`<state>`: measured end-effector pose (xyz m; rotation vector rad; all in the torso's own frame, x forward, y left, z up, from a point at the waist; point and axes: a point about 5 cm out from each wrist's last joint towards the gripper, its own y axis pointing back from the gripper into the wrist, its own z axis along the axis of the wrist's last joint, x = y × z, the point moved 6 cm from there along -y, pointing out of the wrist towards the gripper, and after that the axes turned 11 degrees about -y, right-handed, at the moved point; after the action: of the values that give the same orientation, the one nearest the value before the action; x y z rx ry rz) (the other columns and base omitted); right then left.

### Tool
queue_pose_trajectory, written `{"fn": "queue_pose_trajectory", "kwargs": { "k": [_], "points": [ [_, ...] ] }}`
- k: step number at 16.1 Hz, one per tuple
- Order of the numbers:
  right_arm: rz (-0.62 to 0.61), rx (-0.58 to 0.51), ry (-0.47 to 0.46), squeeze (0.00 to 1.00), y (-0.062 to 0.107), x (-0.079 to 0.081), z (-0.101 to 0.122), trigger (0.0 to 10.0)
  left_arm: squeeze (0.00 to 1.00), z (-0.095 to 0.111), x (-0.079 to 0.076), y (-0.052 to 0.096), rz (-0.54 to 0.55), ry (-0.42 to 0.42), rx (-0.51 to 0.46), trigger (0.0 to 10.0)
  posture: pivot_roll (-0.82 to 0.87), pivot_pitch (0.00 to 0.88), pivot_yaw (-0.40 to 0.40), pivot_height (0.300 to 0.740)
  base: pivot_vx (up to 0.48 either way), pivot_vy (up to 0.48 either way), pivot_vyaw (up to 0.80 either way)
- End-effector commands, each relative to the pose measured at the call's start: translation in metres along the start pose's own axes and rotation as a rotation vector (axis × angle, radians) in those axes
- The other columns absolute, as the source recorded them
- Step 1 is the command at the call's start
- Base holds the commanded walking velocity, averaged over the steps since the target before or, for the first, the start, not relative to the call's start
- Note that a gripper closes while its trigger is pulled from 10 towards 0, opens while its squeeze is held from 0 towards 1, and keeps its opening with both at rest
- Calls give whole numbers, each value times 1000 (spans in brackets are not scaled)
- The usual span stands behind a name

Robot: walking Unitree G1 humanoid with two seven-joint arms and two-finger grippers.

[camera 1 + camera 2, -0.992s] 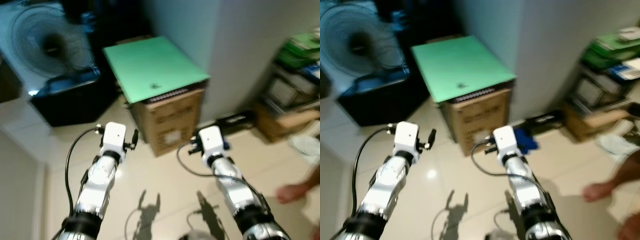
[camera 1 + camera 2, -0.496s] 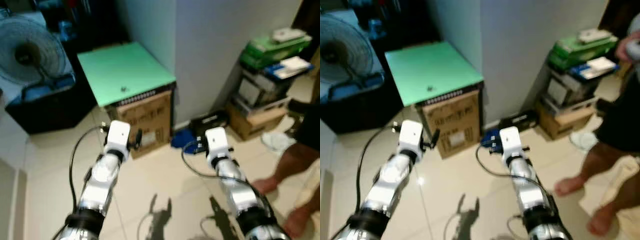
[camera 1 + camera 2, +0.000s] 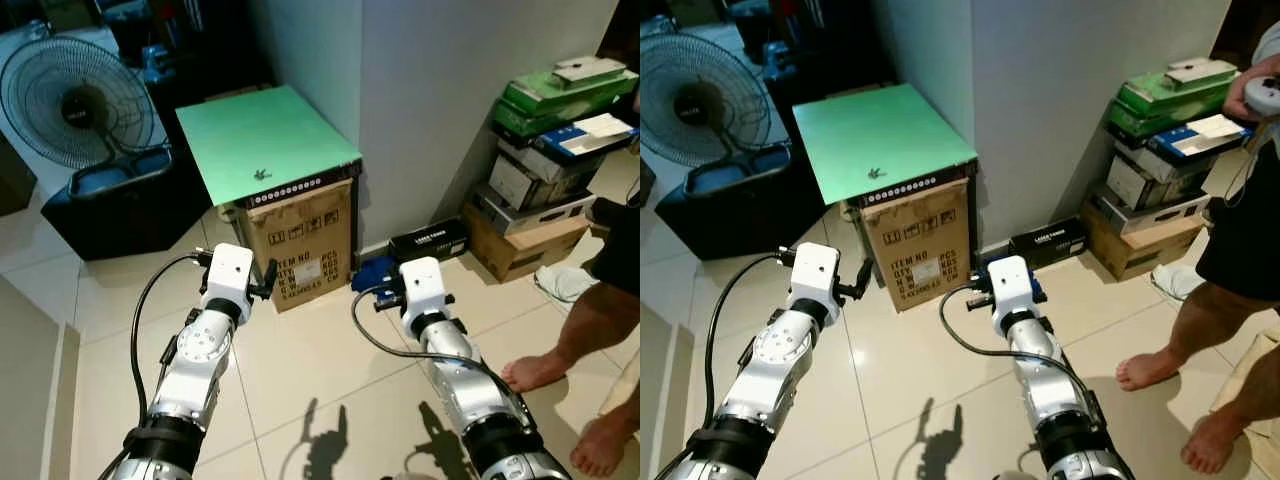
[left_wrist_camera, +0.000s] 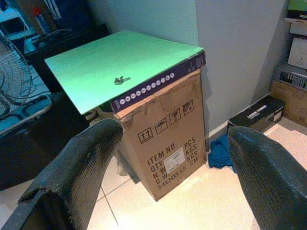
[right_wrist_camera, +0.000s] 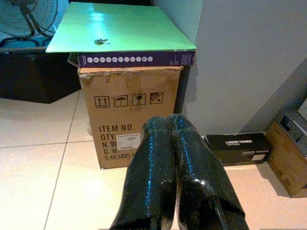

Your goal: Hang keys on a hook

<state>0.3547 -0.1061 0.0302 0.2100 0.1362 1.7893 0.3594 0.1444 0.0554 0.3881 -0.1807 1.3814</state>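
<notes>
A small bunch of keys (image 3: 262, 174) lies on a green board (image 3: 270, 135) that tops a cardboard box (image 3: 305, 240) against a grey wall. Both arms reach forward at about box height, a short way in front of the box and apart from it. My left gripper (image 4: 175, 132) is open, its two black fingers spread wide, and between them I see the box and the keys (image 4: 121, 80). My right gripper (image 5: 168, 122) is shut with nothing in it, pointing at the box's front; the keys (image 5: 100, 41) lie beyond it on the board.
A standing fan (image 3: 75, 100) and a black bin (image 3: 120, 200) are left of the box. A black toner box (image 3: 430, 240) and a blue cloth (image 3: 372, 272) lie by the wall. Stacked boxes (image 3: 550, 150) stand at right. A person's bare legs (image 3: 570, 350) are close on my right.
The camera has swung and the blur has cleared, so the whole scene shifted. The person's legs are still in view at right. Both arms have moved.
</notes>
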Motion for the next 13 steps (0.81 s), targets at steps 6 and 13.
{"fn": "queue_pose_trajectory", "kwargs": {
  "k": [6, 13],
  "points": [
    [-33, 52, -3, 1000, 0, -5, -11, 10000, 0, -2, 3, 1, -1, -10, 8, 10000, -159, 0, 100, 740, 0, 0, 0],
    [-42, 31, 38, 1000, 2, -7, -9, 10000, 0, -2, -2, 3, -11, 17, 2, 10000, -160, 0, 91, 740, 0, 0, 0]
  ]
}}
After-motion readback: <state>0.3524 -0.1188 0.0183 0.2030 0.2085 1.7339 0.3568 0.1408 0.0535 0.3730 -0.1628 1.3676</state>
